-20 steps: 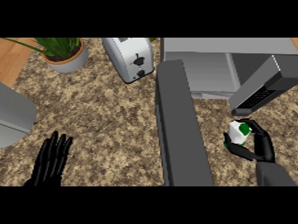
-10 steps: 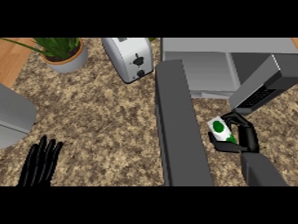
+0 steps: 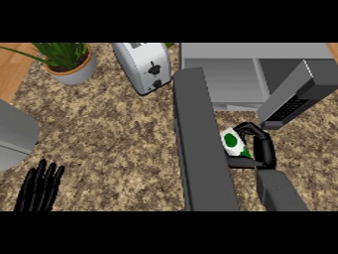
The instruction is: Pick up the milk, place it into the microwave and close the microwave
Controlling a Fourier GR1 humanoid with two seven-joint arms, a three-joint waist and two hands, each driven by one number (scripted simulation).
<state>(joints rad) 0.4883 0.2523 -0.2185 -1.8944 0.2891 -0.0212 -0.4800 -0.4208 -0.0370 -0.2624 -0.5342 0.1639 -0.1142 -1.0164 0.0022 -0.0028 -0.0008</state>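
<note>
the small white milk carton with a green round mark point(image 3: 232, 141) sits in the black right hand point(image 3: 261, 149), whose fingers curl round it from the right side. it is held just beside the long dark grey open door of the microwave point(image 3: 200, 149), which juts out toward the counter's near edge, and just short of the grey microwave's open cavity point(image 3: 234, 82) at the counter's far right. a second grey slab with a dark keypad point(image 3: 297, 94) angles off to the right of the cavity, above the hand. further left along the far edge stands a silver toaster point(image 3: 143, 65), then a green plant in a pale round pot point(image 3: 70, 62) near the far left corner. the speckled brown stone counter point(image 3: 113, 134) carries it all. the black left hand point(image 3: 39, 186) rests near the near left edge, fingers straight and up, holding nothing. a grey rounded thing point(image 3: 3, 131) lies at the left edge.
</note>
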